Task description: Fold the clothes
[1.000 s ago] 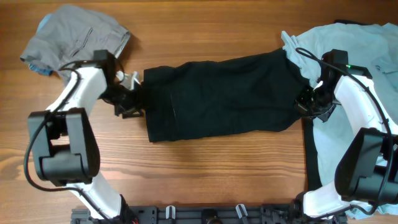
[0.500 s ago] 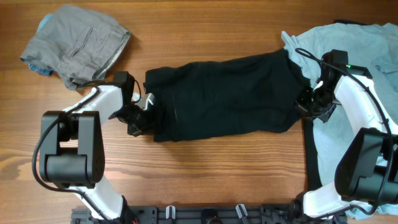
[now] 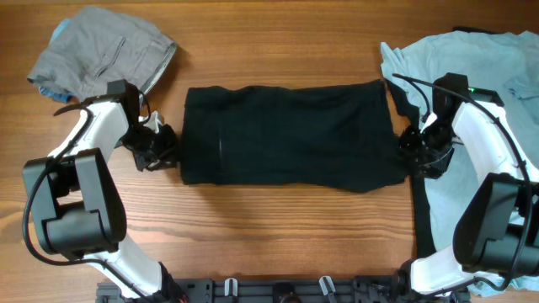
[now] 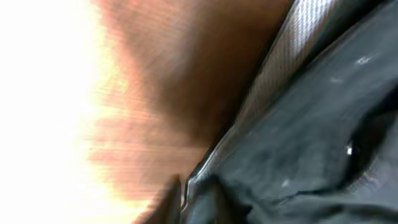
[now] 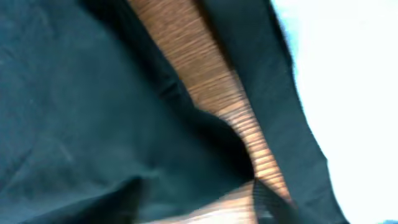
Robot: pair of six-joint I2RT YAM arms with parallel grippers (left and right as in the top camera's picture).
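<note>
The clothes: black shorts (image 3: 290, 135) lie flat as a wide rectangle in the middle of the wooden table (image 3: 278, 240). My left gripper (image 3: 160, 150) sits at their left edge. The left wrist view is blurred and shows black fabric (image 4: 323, 124) close to the lens, so I cannot tell how its jaws stand. My right gripper (image 3: 414, 151) is at the shorts' right edge. In the right wrist view its fingers stand apart over the edge of the black cloth (image 5: 81, 93), open.
Grey pocketed shorts (image 3: 101, 55) lie bunched at the back left. A light-blue T-shirt (image 3: 476, 80) covers the right side, with a dark strip of cloth (image 3: 417, 215) along its left edge. The arms' base rail (image 3: 278, 290) runs along the front edge.
The black shorts were pulled from a slanted, rumpled shape into a straight flat rectangle. My left gripper moved left; my right gripper's fingers have spread apart over the cloth's edge.
</note>
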